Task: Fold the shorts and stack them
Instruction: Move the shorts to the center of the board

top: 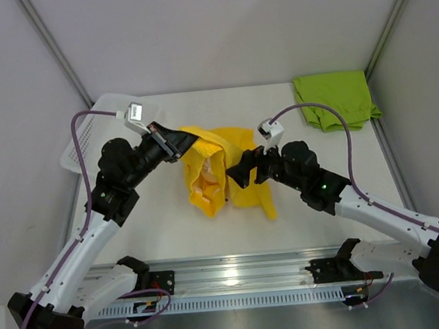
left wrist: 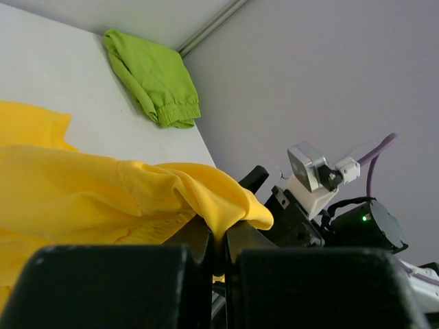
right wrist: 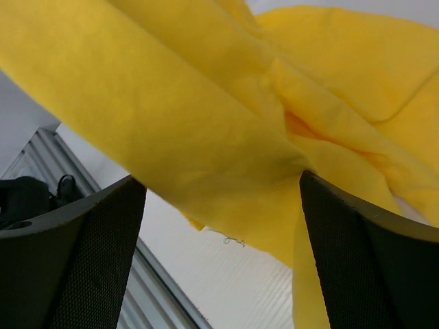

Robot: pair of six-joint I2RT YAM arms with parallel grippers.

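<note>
Yellow fabric shorts [top: 209, 173]: left gripper [top: 180, 142] clamped on raised edge; right gripper [top: 233, 172] spread wide, fabric between fingers.

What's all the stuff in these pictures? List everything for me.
yellow shorts: one, yellow, mid-table, bunched, one edge lifted
green shorts: one, lime green, folded, far right corner
basket: one, white mesh, far left corner
table: one, white, under it all
rail: one, silver, along the near edge
left arm: one, white and black, reaching in from the near left
right arm: one, white and black, reaching in from the near right
left gripper: one, black, shut on the yellow shorts
right gripper: one, black, open, yellow fabric between its fingers
</note>
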